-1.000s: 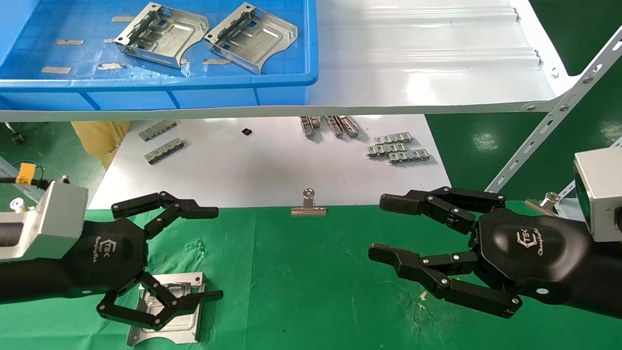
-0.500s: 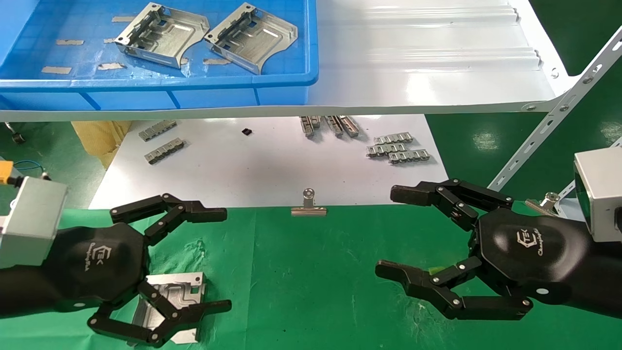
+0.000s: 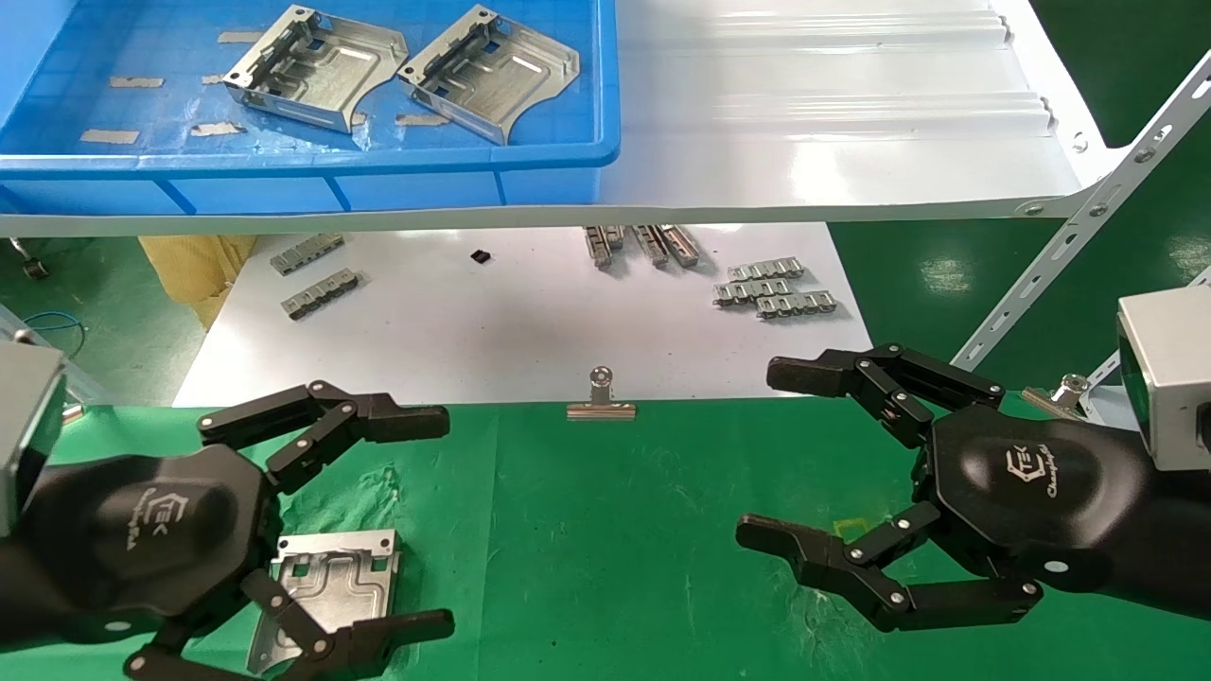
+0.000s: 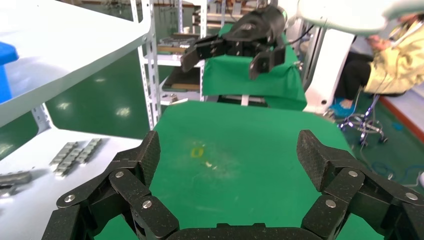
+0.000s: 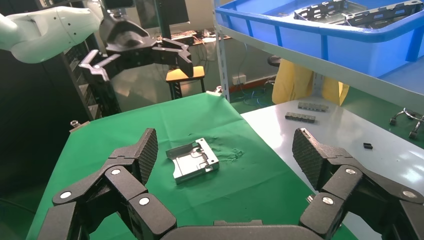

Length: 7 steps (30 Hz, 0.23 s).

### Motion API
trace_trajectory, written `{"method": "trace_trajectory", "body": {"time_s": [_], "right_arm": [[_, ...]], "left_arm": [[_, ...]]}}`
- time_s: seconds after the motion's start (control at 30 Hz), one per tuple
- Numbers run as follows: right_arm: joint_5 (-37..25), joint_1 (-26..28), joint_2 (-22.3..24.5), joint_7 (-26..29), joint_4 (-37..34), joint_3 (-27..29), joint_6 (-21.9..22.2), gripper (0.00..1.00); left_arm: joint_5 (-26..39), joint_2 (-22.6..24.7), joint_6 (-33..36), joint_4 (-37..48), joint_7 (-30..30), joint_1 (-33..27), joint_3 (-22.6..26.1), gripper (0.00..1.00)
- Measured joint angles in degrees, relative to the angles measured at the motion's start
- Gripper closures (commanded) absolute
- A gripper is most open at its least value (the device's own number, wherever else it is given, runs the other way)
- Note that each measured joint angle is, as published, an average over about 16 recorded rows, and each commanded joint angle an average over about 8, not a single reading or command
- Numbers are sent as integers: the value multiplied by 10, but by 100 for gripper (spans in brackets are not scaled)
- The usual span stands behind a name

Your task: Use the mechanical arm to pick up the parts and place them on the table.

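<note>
My left gripper point(image 3: 355, 520) spread wide over part point(image 3: 331, 591) lying flat on table point(image 3: 605, 530), near left; already released, moving up and away, I judge; right gripper point(image 3: 814, 463) wide, empty; next: two parts point(image 3: 312, 66) in far bin point(image 3: 568, 156).

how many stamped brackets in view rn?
3. Two brackets lie side by side in the blue bin on the shelf: one on the left, one on the right. The third lies flat on the green table, under the open left tool.
</note>
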Motion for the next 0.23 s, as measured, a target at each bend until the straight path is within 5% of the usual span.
{"method": "trace_trajectory", "body": {"time_s": [0.23], "right_arm": [[0,0,0,0,0,0,0,0]], "left_arm": [[-8,1,1,-7,-8,10,-11,0]]}}
